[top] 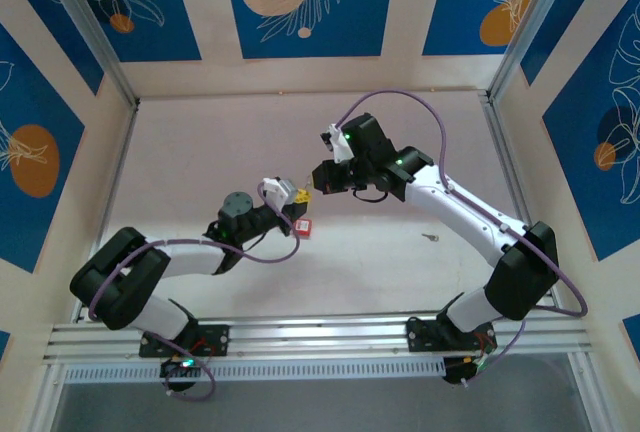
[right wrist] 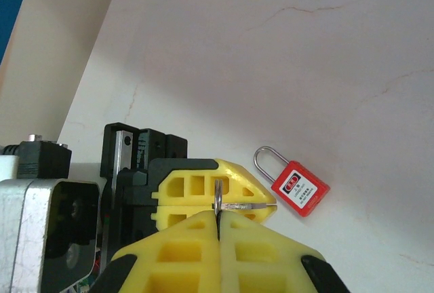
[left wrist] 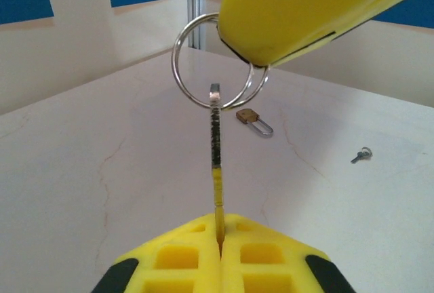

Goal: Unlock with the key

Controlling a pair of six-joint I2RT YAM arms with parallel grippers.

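The key (left wrist: pixel 216 145) hangs in the air between both grippers. My left gripper (left wrist: pixel 219 228) is shut on the tip of its thin blade, which stands edge-on. Its wire ring (left wrist: pixel 196 62) is pinched by my right gripper (right wrist: pixel 218 217), whose yellow finger (left wrist: pixel 319 8) comes in from above. In the right wrist view the blade (right wrist: pixel 247 207) lies level across the left gripper's fingers (right wrist: pixel 196 188). The red padlock (right wrist: pixel 299 188) lies flat on the table just to the right, shackle pointing up-left. From above, the grippers (top: pixel 297 195) (top: pixel 318 180) meet over the padlock (top: pixel 303 227).
A small brass padlock (left wrist: pixel 252 118) lies on the table beyond the key. A second tiny key (left wrist: pixel 361 155) (top: pixel 430 238) rests further right. White walls enclose the table (top: pixel 200 152) on three sides, and an aluminium rail (top: pixel 320 332) runs along the near edge.
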